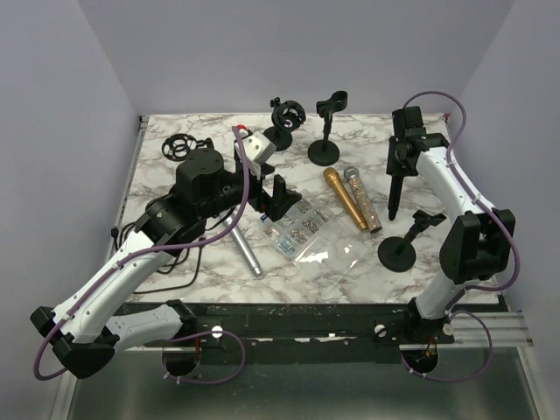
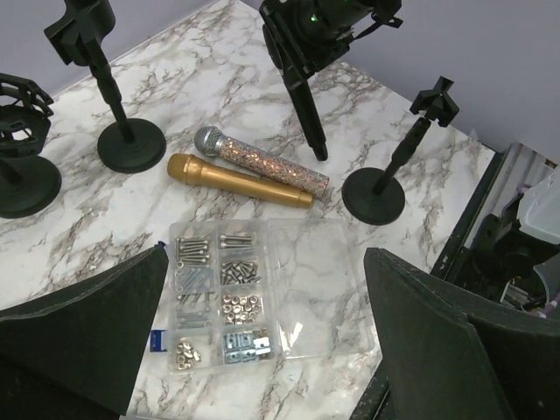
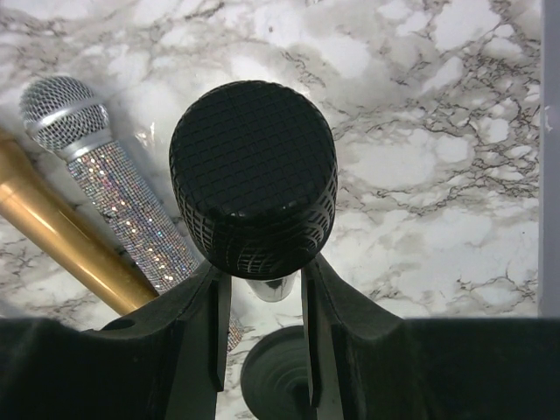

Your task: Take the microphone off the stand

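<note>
Well to the left of the stand (image 2: 374, 194), the left pincer (image 2: 265, 254) hangs with its fingers spread wide and nothing between them, over a clear parts box (image 2: 262, 302) of screws and nuts. Between that box and the stand lie a gold microphone (image 2: 241, 179) and a glittery one (image 2: 267, 166), side by side and touching, flat on the marble surface (image 1: 363, 140). Just beside the stand, on its far-left side, is the black microphone (image 3: 254, 166). The right pincer (image 3: 261, 280) is clamped on it just under the mesh head. Its long axis stands upright, head up and handle pointing down; whether the low end touches the surface I cannot tell. The stand's clip (image 2: 435, 96) is empty and apart from the handle, so the lifting-out looks done, and what seems left is to lay the microphone down. The right arm is plainly the nearer one. Open marble shows on the stand's far side. Leftward the two lying microphones crowd the path. On the stand's right and near sides the surface's edge and the right arm's own base are close, leaving little room for a swing.
</note>
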Controlling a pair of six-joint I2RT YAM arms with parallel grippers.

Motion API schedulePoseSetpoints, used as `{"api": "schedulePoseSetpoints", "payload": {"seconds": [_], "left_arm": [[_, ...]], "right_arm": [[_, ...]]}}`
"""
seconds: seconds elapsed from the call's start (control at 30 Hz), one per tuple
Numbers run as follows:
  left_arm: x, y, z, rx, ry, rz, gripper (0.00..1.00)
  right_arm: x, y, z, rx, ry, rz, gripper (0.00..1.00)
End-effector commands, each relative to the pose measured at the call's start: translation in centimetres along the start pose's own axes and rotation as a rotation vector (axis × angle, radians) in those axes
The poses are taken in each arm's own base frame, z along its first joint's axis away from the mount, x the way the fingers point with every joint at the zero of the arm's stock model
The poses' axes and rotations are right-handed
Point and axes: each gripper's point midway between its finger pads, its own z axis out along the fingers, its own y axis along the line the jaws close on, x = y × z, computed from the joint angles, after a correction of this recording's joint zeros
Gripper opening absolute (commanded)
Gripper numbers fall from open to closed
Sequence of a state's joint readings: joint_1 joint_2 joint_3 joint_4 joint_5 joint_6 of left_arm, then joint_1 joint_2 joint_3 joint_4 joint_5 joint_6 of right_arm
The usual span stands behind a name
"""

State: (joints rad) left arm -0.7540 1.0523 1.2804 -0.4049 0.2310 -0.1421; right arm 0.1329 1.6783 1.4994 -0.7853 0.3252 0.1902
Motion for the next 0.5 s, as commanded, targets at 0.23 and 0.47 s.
{"api": "schedulePoseSetpoints", "payload": {"seconds": [0.23,0.47], "left_arm": [[-0.2,1.2,0.3,-0.054,-0.021,0.024,0.98],[0.4,1.5,0.9,-0.060,-0.004,0.020,0.98]], "right_arm": [[0.8,1.3,4.2,0.000,0.026,-0.071,0.01],[1.9,3.1,7.5,-0.041,0.070,-0.085,0.01]]}}
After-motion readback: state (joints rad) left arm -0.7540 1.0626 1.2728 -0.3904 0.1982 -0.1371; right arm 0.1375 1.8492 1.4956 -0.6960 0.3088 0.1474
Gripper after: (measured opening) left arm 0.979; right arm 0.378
